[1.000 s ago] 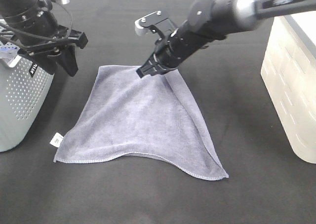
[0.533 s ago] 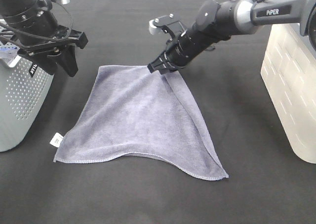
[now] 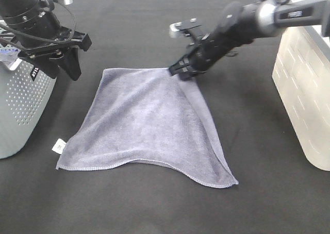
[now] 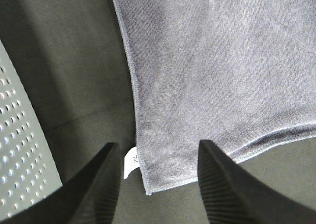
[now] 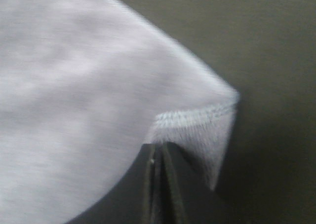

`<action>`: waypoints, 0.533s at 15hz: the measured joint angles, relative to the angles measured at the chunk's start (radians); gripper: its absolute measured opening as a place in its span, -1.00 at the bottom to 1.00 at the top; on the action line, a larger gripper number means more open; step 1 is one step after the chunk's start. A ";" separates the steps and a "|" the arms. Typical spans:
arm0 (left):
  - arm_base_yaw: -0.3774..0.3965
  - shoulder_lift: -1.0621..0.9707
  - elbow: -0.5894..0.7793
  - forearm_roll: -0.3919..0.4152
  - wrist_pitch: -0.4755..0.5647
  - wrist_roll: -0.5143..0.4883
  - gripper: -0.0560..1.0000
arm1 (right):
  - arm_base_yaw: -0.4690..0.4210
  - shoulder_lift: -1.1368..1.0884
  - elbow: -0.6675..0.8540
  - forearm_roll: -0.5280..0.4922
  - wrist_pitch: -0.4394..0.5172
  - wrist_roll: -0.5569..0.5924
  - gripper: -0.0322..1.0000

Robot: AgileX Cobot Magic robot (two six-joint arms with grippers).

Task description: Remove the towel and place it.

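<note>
The right gripper (image 3: 180, 70), jaws closed, pinches the far corner of the towel (image 3: 144, 126), which lies spread almost flat on the black table (image 3: 154, 213) beside the perforated basket (image 3: 20, 105). The left gripper (image 3: 62, 68) hangs open and empty near the basket. The towel looks removed and laid down, with only the release apparently left.

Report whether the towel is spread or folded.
Spread, mostly: the towel lies flat on the table, one side edge turned over in a narrow fold.
</note>
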 joint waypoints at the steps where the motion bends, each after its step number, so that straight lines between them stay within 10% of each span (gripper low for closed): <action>1: 0.000 0.000 0.000 0.000 0.000 -0.002 -0.02 | -0.037 0.000 0.000 0.000 0.000 0.000 -0.82; 8: 0.000 0.000 0.000 0.001 0.000 -0.002 -0.02 | -0.172 -0.021 -0.062 0.131 0.128 -0.020 -0.82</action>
